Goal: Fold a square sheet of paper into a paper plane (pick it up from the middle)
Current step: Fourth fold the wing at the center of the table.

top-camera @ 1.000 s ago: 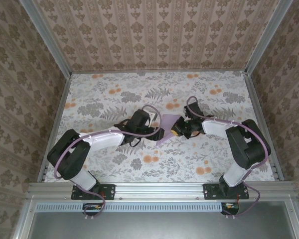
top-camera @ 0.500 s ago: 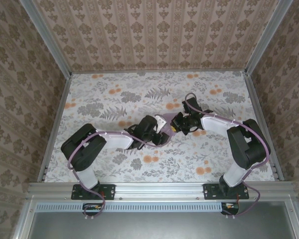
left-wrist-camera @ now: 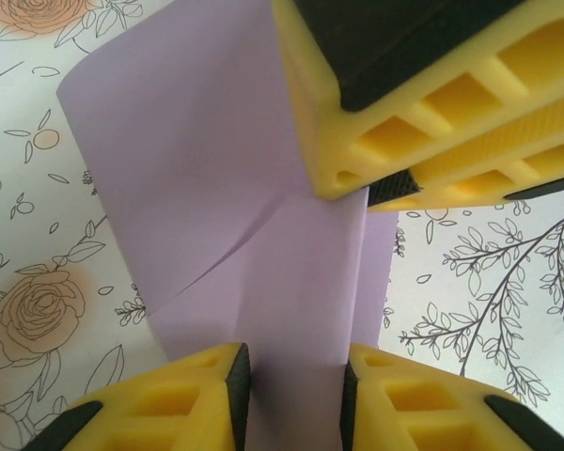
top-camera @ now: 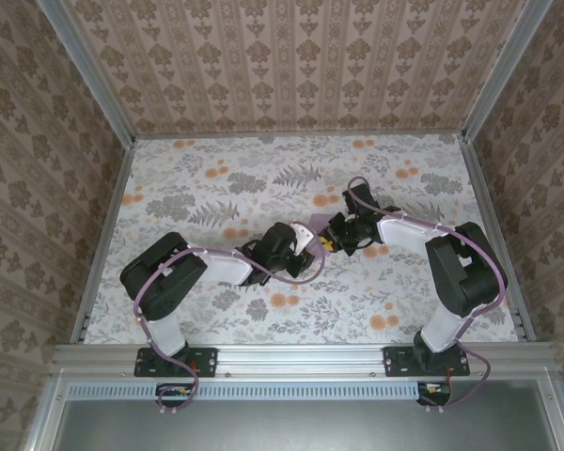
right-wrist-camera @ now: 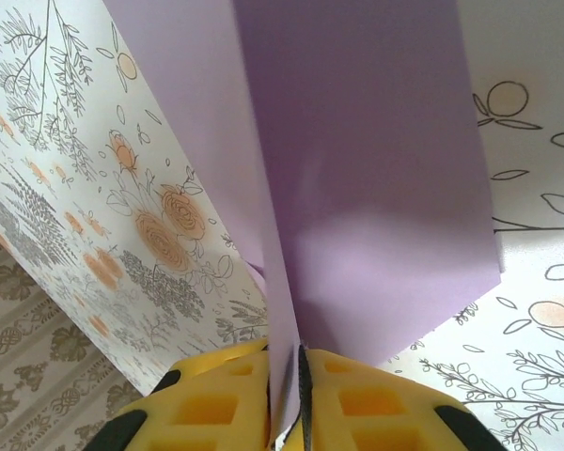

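Although creased and lifted partly off the cloth, the square sheet of paper sits near the middle of the floral tablecloth, between both tools. We record the right gripper around a folded edge, its fingers almost together. We record the left gripper astride another part of the sheet, fingers a little apart. Whether they press the paper we cannot tell.

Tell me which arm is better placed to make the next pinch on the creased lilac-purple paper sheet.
Left, probably. The left claw straddles the creased lilac-purple paper sheet with its jaws apart, ready to close, while the right claw is slightly open around it.
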Action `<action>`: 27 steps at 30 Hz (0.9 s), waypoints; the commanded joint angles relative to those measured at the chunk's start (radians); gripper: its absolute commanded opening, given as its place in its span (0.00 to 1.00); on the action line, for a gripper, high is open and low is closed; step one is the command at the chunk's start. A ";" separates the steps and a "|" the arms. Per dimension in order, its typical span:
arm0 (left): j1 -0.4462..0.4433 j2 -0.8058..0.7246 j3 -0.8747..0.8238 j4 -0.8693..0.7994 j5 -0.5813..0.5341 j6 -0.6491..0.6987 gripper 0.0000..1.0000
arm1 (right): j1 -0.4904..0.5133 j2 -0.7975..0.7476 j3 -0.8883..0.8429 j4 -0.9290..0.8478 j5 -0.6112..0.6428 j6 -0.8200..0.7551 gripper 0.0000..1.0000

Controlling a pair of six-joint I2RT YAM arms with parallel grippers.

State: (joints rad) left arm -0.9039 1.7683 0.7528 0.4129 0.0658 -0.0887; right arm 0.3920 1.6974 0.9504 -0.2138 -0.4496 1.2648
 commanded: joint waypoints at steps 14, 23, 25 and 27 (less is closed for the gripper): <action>0.020 0.022 -0.008 0.010 0.090 -0.015 0.15 | -0.028 -0.020 0.058 -0.115 -0.010 -0.053 0.40; 0.056 -0.021 -0.030 0.006 0.145 -0.250 0.11 | -0.085 -0.103 -0.006 -0.049 -0.050 -0.383 0.55; 0.063 -0.026 -0.031 0.002 0.168 -0.302 0.11 | -0.084 -0.090 -0.023 -0.015 -0.111 -0.448 0.55; 0.070 -0.032 -0.031 -0.003 0.198 -0.347 0.11 | -0.083 -0.072 -0.038 -0.003 -0.137 -0.502 0.55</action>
State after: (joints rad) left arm -0.8467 1.7729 0.7368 0.4301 0.2005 -0.3183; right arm 0.3054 1.6100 0.9466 -0.2356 -0.5091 0.9085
